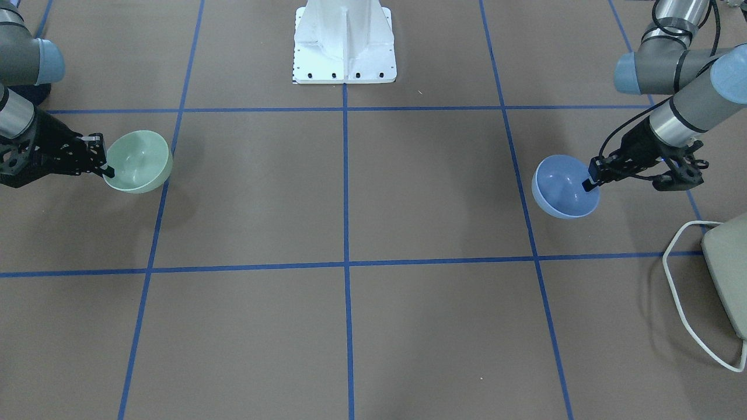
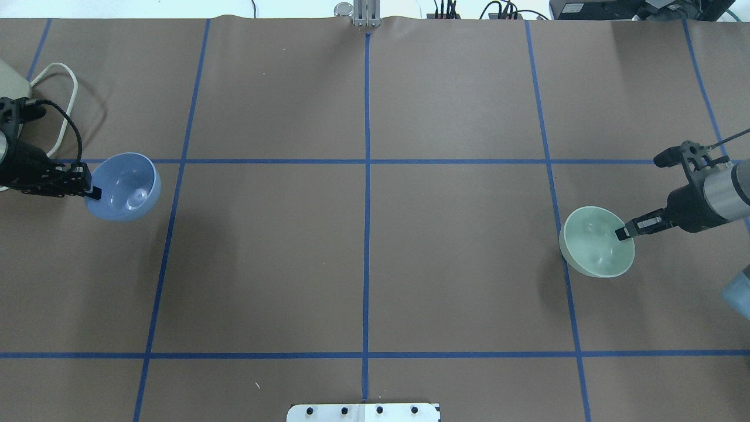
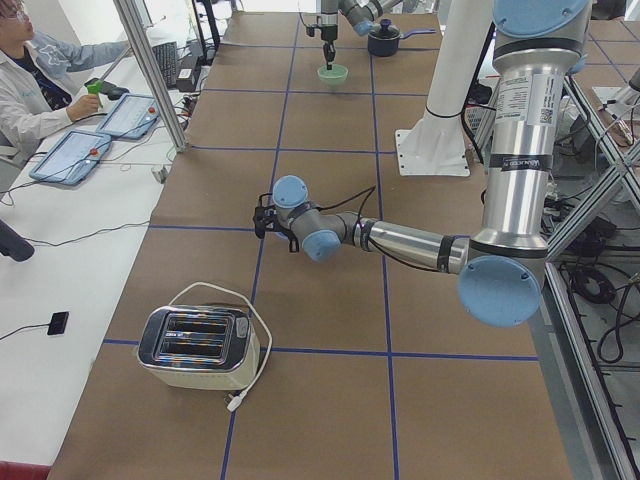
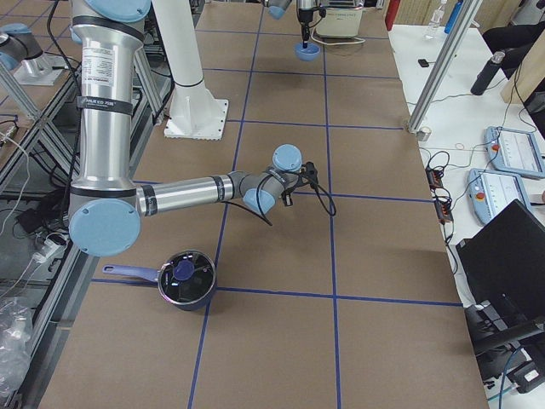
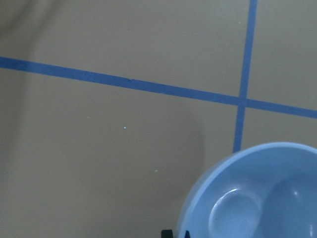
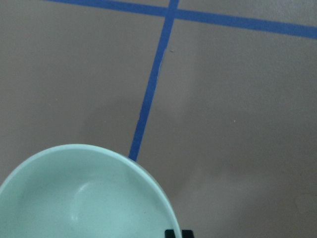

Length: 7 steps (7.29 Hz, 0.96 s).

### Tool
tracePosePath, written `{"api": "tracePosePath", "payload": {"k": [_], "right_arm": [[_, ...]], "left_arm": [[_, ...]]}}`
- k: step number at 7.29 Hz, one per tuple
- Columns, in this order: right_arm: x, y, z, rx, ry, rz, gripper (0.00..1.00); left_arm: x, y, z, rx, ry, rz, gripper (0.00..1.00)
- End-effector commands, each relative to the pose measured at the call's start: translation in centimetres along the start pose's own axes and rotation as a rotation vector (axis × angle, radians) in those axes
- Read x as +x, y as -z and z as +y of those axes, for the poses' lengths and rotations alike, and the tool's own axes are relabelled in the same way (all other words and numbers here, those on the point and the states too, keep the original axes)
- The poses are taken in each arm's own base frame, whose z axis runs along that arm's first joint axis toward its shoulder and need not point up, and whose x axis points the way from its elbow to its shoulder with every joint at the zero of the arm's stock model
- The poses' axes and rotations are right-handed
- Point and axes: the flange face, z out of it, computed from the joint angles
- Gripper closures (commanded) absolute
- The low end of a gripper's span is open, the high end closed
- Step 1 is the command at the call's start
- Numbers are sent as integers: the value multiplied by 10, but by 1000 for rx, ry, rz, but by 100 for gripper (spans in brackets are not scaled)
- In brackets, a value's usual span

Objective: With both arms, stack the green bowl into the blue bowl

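Overhead exterior: left hand [image 2: 92, 191] pinches blue bowl [image 2: 126, 184], right hand [image 2: 621, 234] green bowl [image 2: 593, 249].

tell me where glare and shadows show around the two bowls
Overhead exterior: a bright round glare spot inside the blue bowl, a soft dark shadow on the table left of and below the green bowl. Left wrist-mounted: pale round reflections in the blue bowl, a faint curved shadow beside it. Right wrist-mounted: green bowl evenly lit, tape lines sharp.

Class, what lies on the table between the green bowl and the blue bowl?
Nothing: between green bowl and blue bowl, only tape-lined table, overhead view.
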Motion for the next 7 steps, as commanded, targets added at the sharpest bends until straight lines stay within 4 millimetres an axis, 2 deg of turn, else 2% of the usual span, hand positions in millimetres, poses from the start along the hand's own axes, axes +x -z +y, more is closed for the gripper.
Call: {"api": "tracePosePath", "payload": {"k": [1,2,4,6,7], "right_arm": [[-28,10,-32,2,-18,1,87],[-49,17,-46,11,-55,2,87],[-89,20,-76,21,-116,-12,87],[-124,22,-97,33,-169,-26,87],[-153,12,-101,27,-196,-43,87]], "left_arm": [[48,12,9,-11,76,8,100],[92,5,9,-30,136,16,100],[175,-34,33,-28,218,-14,100],[262,-44,49,-51,264,-47,100],[287,-60,69,-39,272,-50,100]]}}
